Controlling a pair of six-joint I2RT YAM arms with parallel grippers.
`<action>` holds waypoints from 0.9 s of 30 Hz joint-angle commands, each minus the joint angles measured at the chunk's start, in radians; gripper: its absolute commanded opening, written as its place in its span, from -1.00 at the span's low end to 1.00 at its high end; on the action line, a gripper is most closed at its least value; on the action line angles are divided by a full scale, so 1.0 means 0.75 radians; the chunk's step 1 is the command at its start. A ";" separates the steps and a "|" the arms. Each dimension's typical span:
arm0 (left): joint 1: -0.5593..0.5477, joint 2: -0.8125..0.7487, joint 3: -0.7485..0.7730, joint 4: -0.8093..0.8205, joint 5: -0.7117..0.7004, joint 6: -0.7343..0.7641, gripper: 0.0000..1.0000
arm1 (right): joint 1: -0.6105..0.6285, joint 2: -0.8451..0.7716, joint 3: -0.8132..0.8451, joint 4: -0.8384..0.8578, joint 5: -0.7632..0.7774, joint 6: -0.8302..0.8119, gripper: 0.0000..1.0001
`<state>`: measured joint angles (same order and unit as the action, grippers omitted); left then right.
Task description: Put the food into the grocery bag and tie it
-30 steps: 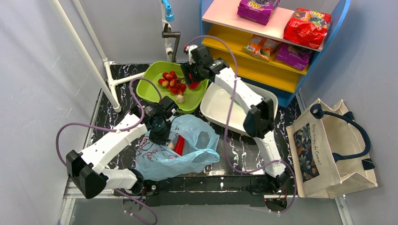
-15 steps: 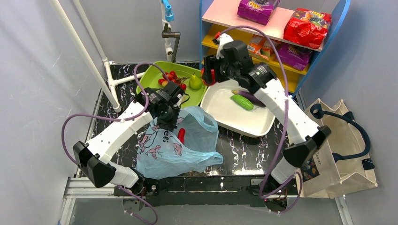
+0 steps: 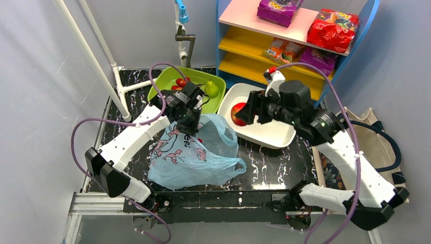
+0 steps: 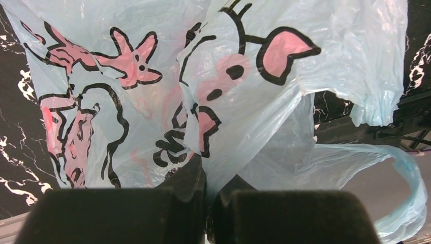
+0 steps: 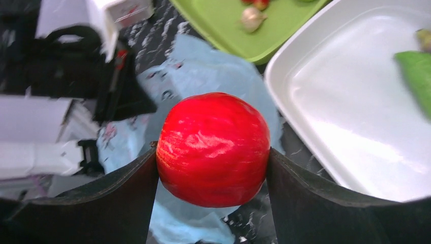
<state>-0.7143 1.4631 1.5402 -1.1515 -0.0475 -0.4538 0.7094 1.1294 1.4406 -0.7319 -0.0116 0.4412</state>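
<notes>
The light-blue grocery bag [image 3: 195, 157] with pink cartoon prints lies at the table's front centre. My left gripper [image 3: 189, 123] is shut on its upper rim, and the wrist view shows the thin plastic [image 4: 254, 101] pinched between the black fingers [image 4: 178, 203]. My right gripper [image 3: 240, 114] hangs above the near left part of the white tray, shut on a round red fruit [image 3: 236, 109]. That fruit [image 5: 213, 147] fills the gap between both pads, with the bag [image 5: 203, 76] below and beyond it. A cluster of red berries [image 3: 180, 83] lies in the green tray.
The green tray [image 3: 167, 94] at the back also holds a green pear [image 3: 212, 89]. The white tray [image 3: 269, 133] holds a green cucumber [image 5: 414, 71]. A beige canvas tote [image 3: 378, 152] stands at the right, and a shelf [image 3: 284, 35] with snack packets stands behind.
My right arm has swung from the green tray back over the white tray, carrying the red fruit toward the bag. My left gripper has lifted the bag's rim up and away.
</notes>
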 commanded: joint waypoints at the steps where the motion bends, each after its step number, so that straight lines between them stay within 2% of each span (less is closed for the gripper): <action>1: 0.010 0.006 0.068 -0.006 0.031 -0.025 -1.00 | 0.045 -0.146 -0.169 0.187 -0.195 0.123 -0.01; 6: 0.010 -0.008 0.074 -0.010 0.025 -0.034 -1.00 | 0.137 -0.181 -0.312 0.291 -0.254 0.186 -0.01; 14: 0.010 -0.026 0.081 -0.032 0.026 -0.028 -1.00 | 0.310 -0.014 -0.286 0.370 -0.228 0.187 0.00; 15: 0.010 -0.033 0.078 -0.031 0.026 -0.028 -1.00 | 0.316 0.017 -0.280 0.377 -0.231 0.185 0.02; 16: 0.011 -0.039 0.069 -0.031 0.027 -0.032 -1.00 | 0.321 0.048 -0.274 0.386 -0.250 0.179 0.23; 17: 0.010 -0.049 0.061 -0.029 0.024 -0.034 -1.00 | 0.322 0.083 -0.255 0.375 -0.283 0.175 0.54; 18: 0.010 -0.056 0.054 -0.027 0.023 -0.038 -1.00 | 0.322 0.134 -0.216 0.343 -0.328 0.160 0.61; 21: 0.010 -0.081 0.020 -0.022 0.023 -0.052 -1.00 | 0.347 0.296 -0.089 0.190 -0.354 0.118 0.63; 27: 0.010 -0.131 -0.057 0.002 0.029 -0.081 -1.00 | 0.355 0.382 -0.071 0.244 -0.383 0.100 0.70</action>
<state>-0.7143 1.4235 1.5307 -1.1431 -0.0360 -0.4938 0.9680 1.4105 1.3327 -0.5610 -0.2584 0.5430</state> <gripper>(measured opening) 0.008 0.840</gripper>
